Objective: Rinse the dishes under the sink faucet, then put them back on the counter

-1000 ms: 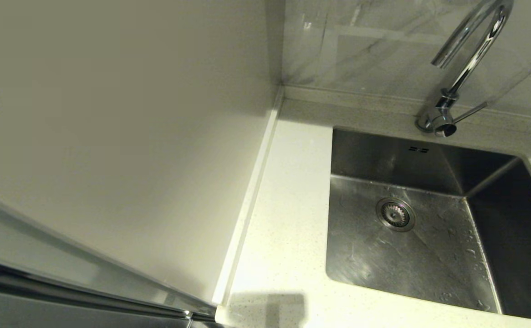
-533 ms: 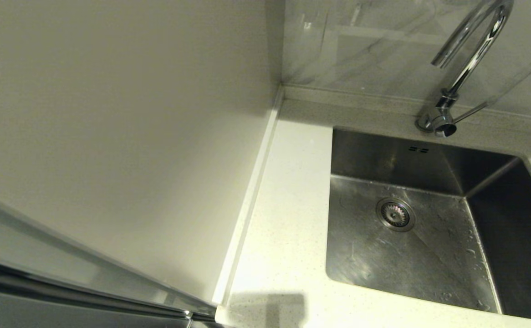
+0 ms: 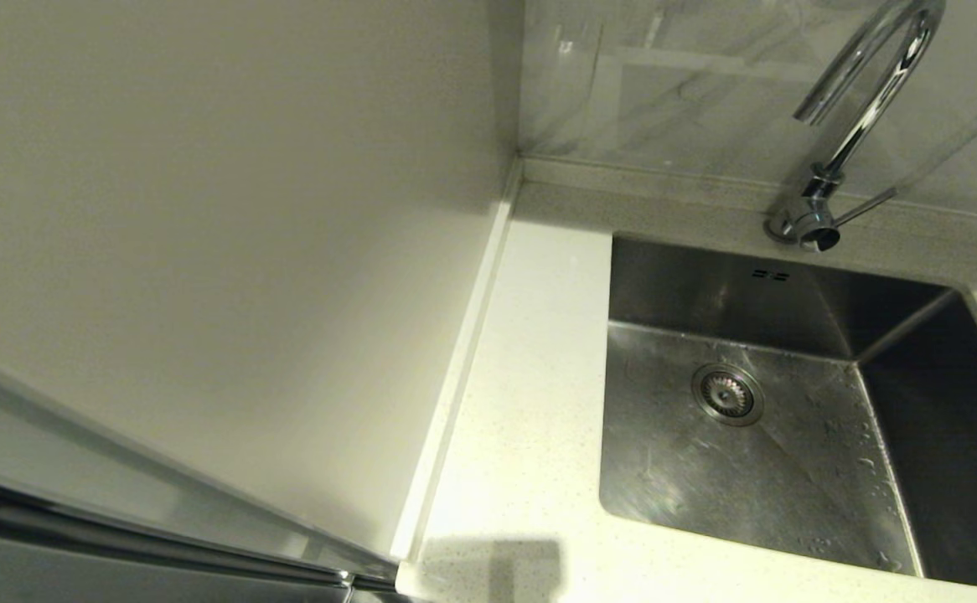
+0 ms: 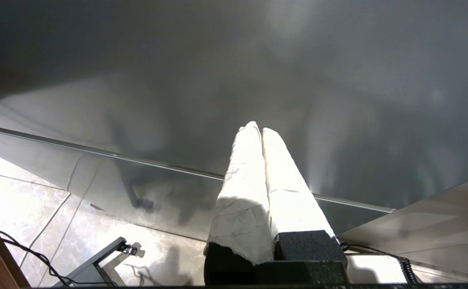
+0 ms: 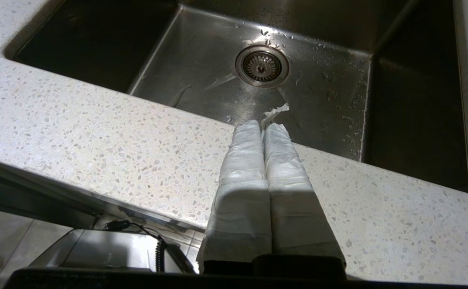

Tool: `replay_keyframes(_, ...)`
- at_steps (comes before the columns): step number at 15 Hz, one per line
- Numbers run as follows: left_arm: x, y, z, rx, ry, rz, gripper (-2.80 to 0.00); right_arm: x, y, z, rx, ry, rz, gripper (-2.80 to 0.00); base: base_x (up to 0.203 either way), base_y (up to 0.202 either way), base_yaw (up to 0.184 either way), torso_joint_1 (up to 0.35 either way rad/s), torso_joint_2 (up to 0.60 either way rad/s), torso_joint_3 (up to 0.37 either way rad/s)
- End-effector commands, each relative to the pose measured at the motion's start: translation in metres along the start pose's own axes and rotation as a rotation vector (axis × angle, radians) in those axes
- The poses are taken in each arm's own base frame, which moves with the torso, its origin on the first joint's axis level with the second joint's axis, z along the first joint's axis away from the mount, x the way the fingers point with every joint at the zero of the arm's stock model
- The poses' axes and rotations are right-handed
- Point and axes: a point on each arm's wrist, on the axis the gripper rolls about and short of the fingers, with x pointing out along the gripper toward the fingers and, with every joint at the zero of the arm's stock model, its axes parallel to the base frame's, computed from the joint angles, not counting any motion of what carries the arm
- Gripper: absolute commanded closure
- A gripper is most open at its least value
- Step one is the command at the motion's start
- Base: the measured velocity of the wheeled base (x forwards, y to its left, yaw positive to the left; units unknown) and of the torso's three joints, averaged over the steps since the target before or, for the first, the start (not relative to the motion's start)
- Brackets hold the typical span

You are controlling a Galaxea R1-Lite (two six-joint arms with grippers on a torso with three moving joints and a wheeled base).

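Hanging in front of the counter [image 5: 97, 132], the right gripper [image 5: 263, 125] has its white-wrapped fingers [image 5: 245, 168] pressed together, jaws fully closed on nothing — a torn scrap of wrap sticks out at the tips. The sink [image 5: 202, 84] lies beyond the tips, across the counter's front strip, well apart from the jaws; the drain strainer [image 5: 262, 66] sits on the sink floor almost straight ahead of them, w/ water drops scattered round it. In the head view the sink [image 3: 790, 469] holds only the drain [image 3: 727, 394] and drops; two overflow slots [image 3: 770, 275] show on its back wall. The sink faucet [image 3: 861, 117] stands behind the sink's back rim, spout curving over the basin, side lever [image 3: 865, 206] pointing away from the sink's left strip of counter [image 3: 530, 402]. No dishes show in any view. The left gripper [image 4: 261, 129] is nowhere near the sink — its wrapped fingers [image 4: 244, 180] are also shut together, empty, facing a dark glossy panel [image 4: 258, 60] above the tiled floor [image 4: 21, 200].
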Motion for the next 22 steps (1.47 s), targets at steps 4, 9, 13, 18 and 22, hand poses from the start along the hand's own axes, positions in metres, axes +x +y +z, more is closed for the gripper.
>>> replay_keyframes(4, -0.0002, 0.0000, 0.0000, -0.001, -0.003, 0.000, 0.00, 0.0000, 0.0000, 0.0000, -0.001, 0.000, 0.001, 0.00, 0.000, 0.000, 0.000, 0.000, 0.00, 0.000)
replay_keyframes(9, -0.0002, 0.0000, 0.0000, -0.001, -0.003, -0.001, 0.00, 0.0000, 0.0000, 0.0000, -0.001, 0.000, 0.001, 0.00, 0.000, 0.000, 0.000, 0.000, 0.00, 0.000)
replay_keyframes(13, -0.0002, 0.0000, 0.0000, -0.001, -0.003, 0.001, 0.00, 0.0000, 0.0000, 0.0000, -0.001, 0.000, 0.001, 0.00, 0.000, 0.000, 0.000, 0.000, 0.00, 0.000)
replay_keyframes(18, -0.0002, 0.0000, 0.0000, -0.001, -0.003, 0.000, 0.00, 0.0000, -0.0001, -0.0002, 0.015, 0.002, -0.003, 0.00, 0.000, 0.000, 0.000, 0.000, 0.00, 0.000)
replay_keyframes(22, -0.0002, 0.0000, 0.0000, -0.001, -0.003, 0.000, 0.00, -0.0001, -0.0006, 0.0002, 0.045, 0.001, -0.027, 0.00, 0.000, 0.000, 0.000, 0.000, 0.00, 0.000)
